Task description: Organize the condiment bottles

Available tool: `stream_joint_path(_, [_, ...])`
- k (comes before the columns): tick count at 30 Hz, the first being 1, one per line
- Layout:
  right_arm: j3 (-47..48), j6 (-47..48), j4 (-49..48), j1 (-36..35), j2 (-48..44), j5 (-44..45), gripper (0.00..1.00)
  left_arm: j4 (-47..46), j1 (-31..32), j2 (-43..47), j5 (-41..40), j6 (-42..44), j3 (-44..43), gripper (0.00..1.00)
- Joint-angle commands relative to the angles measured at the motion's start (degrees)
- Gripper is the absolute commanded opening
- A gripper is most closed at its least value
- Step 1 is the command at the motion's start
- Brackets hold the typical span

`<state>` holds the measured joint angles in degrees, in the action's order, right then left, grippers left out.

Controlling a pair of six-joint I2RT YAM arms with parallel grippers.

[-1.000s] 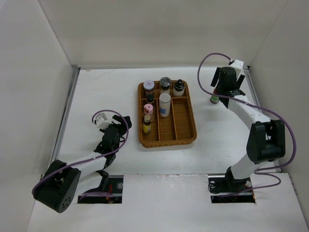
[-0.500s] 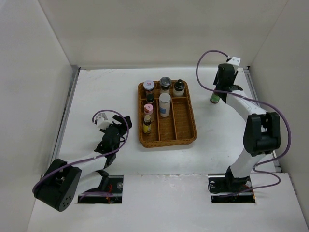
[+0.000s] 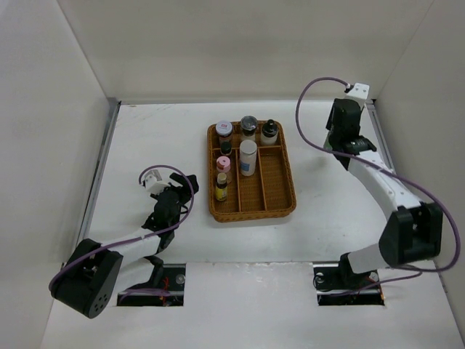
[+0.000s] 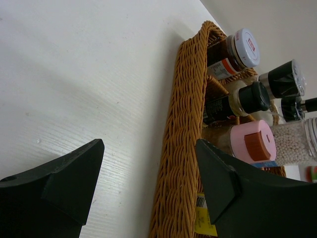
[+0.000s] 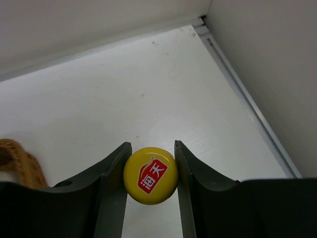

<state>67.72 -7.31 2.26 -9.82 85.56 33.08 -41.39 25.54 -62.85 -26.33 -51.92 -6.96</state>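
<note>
Occupying the middle of the white worktop, one brown wicker tray holds seven small bottles standing upright, a tall white shaker among them. Right claw, near the far right corner: clamped on a yellow-capped bottle, cap between the fingers. Left claw, toward the near left corner: fingers apart, pointing at the tray's left rim.

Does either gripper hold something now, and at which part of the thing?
The right gripper holds the yellow-capped bottle by its cap, one finger on each side. The left gripper is open and holds nothing.
</note>
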Motion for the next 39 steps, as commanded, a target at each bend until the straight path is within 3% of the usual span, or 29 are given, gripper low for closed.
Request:
stream_joint_path(1, [0.5,1.2,-8.9,-5.6,-10.2,2.4,0.3,-2.9,0.1,0.0,0.7,-0.6,-2.1,0.74])
stream_joint_path(8, [-0.2,0.0,-9.4,-15.8,-12.0,1.3,0.3,-2.9,0.1,-0.1,0.8,-0.6,-2.2,0.74])
stream_joint_path(13, [-0.9,-1.3,-13.1,-21.7,-8.2,-1.2,0.3,-2.9,0.1,-0.2,0.8,-0.6,-2.3,0.74])
stream_joint_path(22, [1.2,-2.4,-16.4,-23.5,0.3,-2.8,0.3,-3.1,0.2,-0.6,0.8,-0.6,-2.4,0.74])
stream_joint_path(33, [-3.9,-2.4,-22.3,-24.9,6.8,-2.2,0.31,-3.1,0.1,-0.9,0.7,-0.5,-2.4,0.74])
stream_joint_path(39, [-6.6,-2.4,-23.7,-25.9,6.5,-1.8,0.49,-3.1,0.0,-1.1,0.7,-0.5,-2.4,0.74])
